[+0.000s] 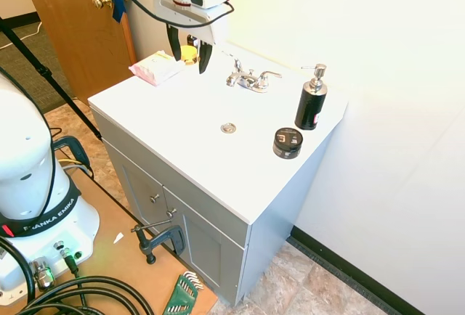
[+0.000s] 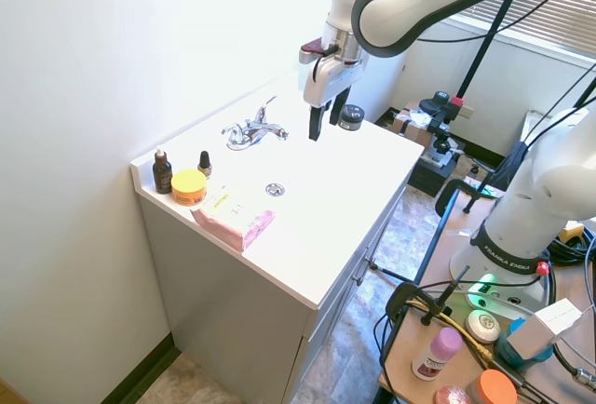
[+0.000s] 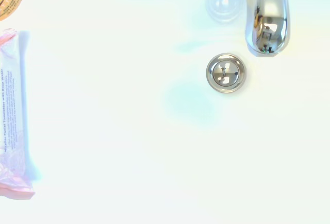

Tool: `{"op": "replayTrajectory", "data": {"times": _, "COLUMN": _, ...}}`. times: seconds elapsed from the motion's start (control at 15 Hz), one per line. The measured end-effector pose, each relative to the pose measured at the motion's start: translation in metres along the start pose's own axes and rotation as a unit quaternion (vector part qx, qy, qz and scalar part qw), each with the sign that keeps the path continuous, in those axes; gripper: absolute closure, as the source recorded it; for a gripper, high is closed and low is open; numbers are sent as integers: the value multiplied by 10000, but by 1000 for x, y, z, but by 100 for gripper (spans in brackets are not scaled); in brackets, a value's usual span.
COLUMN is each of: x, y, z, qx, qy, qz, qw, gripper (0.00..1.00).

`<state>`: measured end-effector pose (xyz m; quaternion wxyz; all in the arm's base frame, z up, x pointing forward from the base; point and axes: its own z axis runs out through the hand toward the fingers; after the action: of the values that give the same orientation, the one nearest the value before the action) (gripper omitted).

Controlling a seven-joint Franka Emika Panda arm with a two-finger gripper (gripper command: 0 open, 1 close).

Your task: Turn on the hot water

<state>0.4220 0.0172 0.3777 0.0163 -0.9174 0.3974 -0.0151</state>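
We are hovering our gripper point(image 1: 189, 55) above the bench point(image 1: 182, 148), fingers point(image 1: 173, 42) spread and holding nothing, just beside the pink packet point(image 1: 155, 67). The hot water lever point(image 1: 236, 65) is sitting on the faucet point(image 1: 248, 79) further right, untouched, with the black bottle point(image 1: 311, 101) standing beyond it.

Harsh overexposed glare; soft, faint shadows.

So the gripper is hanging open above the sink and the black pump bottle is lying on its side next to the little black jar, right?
Not quite. The black pump bottle stands upright, not on its side; the first exterior view shows it beside the little black jar. The rest holds: the gripper hangs open above the sink.
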Motion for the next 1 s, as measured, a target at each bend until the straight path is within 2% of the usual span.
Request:
{"op": "replayTrajectory", "data": {"times": 0.2, "x": 0, "y": -4, "z": 0, "qx": 2, "qy": 90, "qz": -68, "qw": 9999, "gripper": 0}}
{"op": "replayTrajectory", "data": {"times": 0.4, "x": -10, "y": -39, "z": -9, "qx": 48, "qy": 300, "qz": -240, "qw": 9993, "gripper": 0}}
{"op": "replayTrajectory", "data": {"times": 0.67, "x": -27, "y": -118, "z": -2, "qx": 402, "qy": 760, "qz": -47, "qw": 9963, "gripper": 0}}
{"op": "replayTrajectory", "data": {"times": 1.0, "x": 0, "y": -182, "z": 41, "qx": 871, "qy": 1100, "qz": 213, "qw": 9899, "gripper": 0}}
